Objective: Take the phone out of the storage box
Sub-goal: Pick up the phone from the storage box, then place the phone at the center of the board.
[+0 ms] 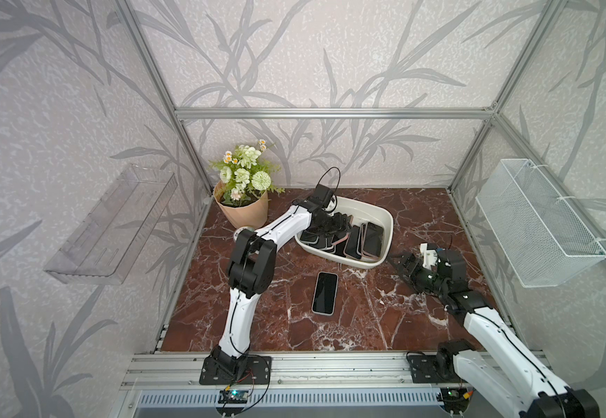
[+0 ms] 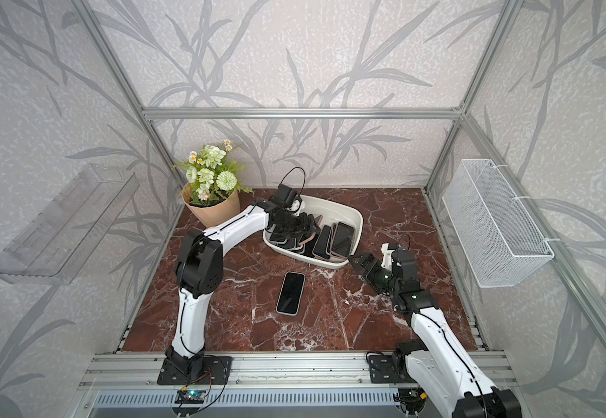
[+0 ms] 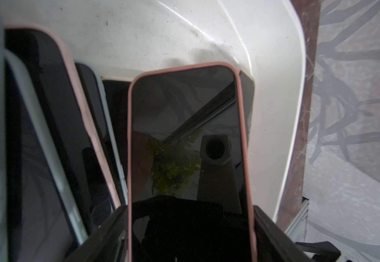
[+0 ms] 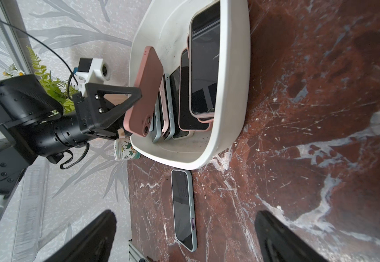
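Note:
The off-white storage box (image 1: 384,213) (image 2: 357,217) (image 4: 234,90) stands at the back middle of the marble table with several dark-screened phones leaning in it. My left gripper (image 3: 190,211) (image 1: 334,224) reaches into the box from the left, shut across the width of a pink-cased phone (image 3: 184,136) (image 4: 145,90). That phone is tilted up above the others, still over the box. My right gripper (image 4: 185,213) (image 1: 397,262) hangs open with nothing in it, just right of the box's near corner. Another phone (image 1: 325,293) (image 4: 183,208) lies flat, screen up, on the table in front of the box.
A paper-wrapped flower pot (image 1: 243,206) stands at the back left, with a small printed cup (image 4: 126,150) beside the box. A clear plastic tray (image 1: 113,224) hangs on the left wall and a white wire-mesh basket (image 1: 536,220) on the right wall.

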`<state>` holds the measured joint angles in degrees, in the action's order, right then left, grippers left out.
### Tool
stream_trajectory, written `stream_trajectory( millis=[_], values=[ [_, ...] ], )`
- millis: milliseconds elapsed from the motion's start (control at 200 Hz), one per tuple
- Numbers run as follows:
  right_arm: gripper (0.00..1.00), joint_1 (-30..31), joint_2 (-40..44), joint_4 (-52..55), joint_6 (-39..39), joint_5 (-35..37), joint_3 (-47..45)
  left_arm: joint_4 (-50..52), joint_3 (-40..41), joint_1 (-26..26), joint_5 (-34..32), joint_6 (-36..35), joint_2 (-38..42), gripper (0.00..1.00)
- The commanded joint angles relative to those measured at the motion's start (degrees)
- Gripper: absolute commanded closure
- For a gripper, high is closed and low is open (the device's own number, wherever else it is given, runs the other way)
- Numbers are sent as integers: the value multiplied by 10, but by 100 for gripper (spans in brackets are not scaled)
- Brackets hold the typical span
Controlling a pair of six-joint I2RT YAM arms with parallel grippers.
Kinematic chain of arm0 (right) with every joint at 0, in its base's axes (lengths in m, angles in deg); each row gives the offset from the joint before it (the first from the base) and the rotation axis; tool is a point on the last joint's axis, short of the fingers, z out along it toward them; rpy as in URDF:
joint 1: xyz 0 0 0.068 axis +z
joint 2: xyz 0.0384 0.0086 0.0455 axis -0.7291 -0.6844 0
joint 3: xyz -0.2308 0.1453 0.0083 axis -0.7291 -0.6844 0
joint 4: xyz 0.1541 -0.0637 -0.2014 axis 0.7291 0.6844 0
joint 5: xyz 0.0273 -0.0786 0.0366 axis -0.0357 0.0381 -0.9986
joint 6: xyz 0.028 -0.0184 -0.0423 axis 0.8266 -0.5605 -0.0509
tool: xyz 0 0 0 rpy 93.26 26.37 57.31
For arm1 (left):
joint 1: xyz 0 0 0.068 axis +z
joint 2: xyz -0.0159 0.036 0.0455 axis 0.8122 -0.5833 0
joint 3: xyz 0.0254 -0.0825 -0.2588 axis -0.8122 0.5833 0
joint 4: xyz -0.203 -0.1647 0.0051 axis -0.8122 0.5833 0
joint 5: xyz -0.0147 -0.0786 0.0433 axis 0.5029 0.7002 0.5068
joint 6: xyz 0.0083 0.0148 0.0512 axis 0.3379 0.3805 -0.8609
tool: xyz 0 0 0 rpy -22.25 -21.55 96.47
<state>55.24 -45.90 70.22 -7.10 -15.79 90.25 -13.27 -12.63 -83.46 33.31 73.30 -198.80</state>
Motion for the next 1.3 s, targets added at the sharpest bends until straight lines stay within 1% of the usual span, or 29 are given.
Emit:
stream_trajectory(
  millis=[0,150,240,400,520,610,700,815,925,1070,1295],
  values=[
    [1,-2,16,23,-2,7,14,-83,58,2,46,34,77,25],
    [1,2,30,23,8,1,11,-91,172,2,34,28,184,25],
    [1,5,38,22,10,-1,6,-56,228,3,6,2,256,25],
    [1,16,58,22,22,0,-7,45,317,2,-99,-55,401,24],
    [1,30,69,23,27,5,-10,88,391,1,-166,-80,497,24],
    [1,45,74,23,33,12,-10,112,437,2,-201,-88,553,24],
    [1,66,77,22,35,25,-10,110,488,1,-226,-86,592,24],
    [1,93,78,23,38,37,-9,82,544,-1,-227,-73,620,24],
    [1,108,87,39,36,46,-9,37,581,-6,-227,-60,620,24],
    [1,110,113,66,34,53,-10,-24,616,-16,-228,-49,582,24],
    [1,110,150,109,28,65,-11,-71,626,-44,-255,-77,516,24]
  ],
)
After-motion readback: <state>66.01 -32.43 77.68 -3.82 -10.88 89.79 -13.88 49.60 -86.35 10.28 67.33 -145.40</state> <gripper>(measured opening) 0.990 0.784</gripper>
